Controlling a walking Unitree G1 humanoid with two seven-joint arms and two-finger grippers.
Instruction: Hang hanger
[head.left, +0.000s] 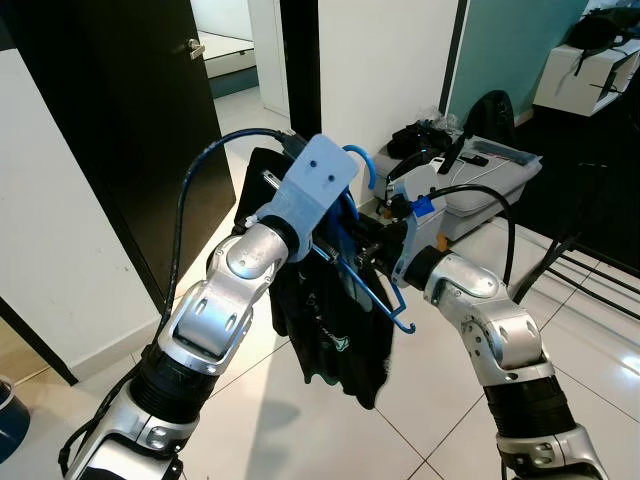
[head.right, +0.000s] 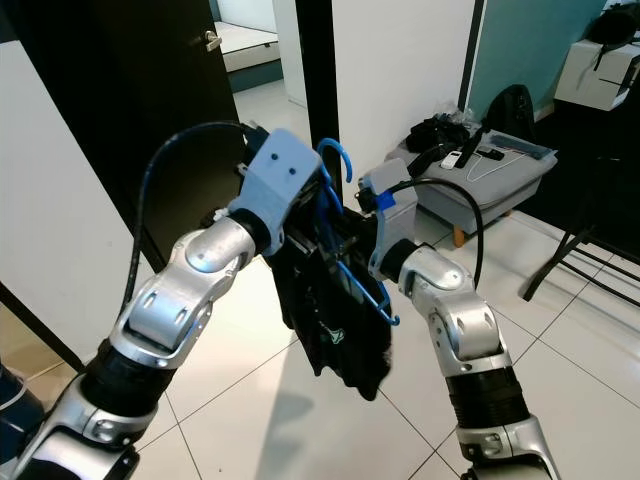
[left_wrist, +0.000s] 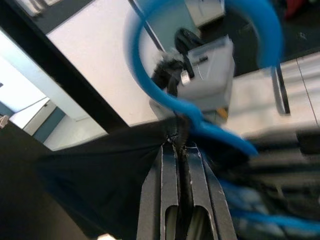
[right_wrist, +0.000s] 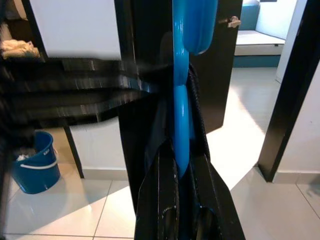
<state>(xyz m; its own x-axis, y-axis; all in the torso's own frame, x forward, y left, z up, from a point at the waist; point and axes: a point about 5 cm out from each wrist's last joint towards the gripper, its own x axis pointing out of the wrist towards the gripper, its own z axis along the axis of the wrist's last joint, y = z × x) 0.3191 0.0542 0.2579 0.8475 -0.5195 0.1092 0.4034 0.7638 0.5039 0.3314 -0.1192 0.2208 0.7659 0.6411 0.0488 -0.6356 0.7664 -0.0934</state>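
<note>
A blue plastic hanger (head.left: 362, 160) carrying a black garment (head.left: 330, 345) is held up in front of me between both arms. In the left wrist view my left gripper (left_wrist: 176, 146) is shut at the base of the hanger's hook (left_wrist: 150, 75), where the garment's collar (left_wrist: 110, 170) gathers. In the right wrist view my right gripper (right_wrist: 181, 152) is shut on the hanger's blue bar (right_wrist: 181, 115), with black cloth draped over its fingers. The hook points upward and touches nothing. The garment hangs down above the tiled floor.
A black door (head.left: 120, 120) and a white wall stand to the left. A grey bench (head.left: 490, 190) with clutter and a black bag (head.left: 492, 112) lie ahead on the right. Black rack legs (head.left: 590, 262) cross the floor at far right. A blue bucket (right_wrist: 35, 162) sits by the wall.
</note>
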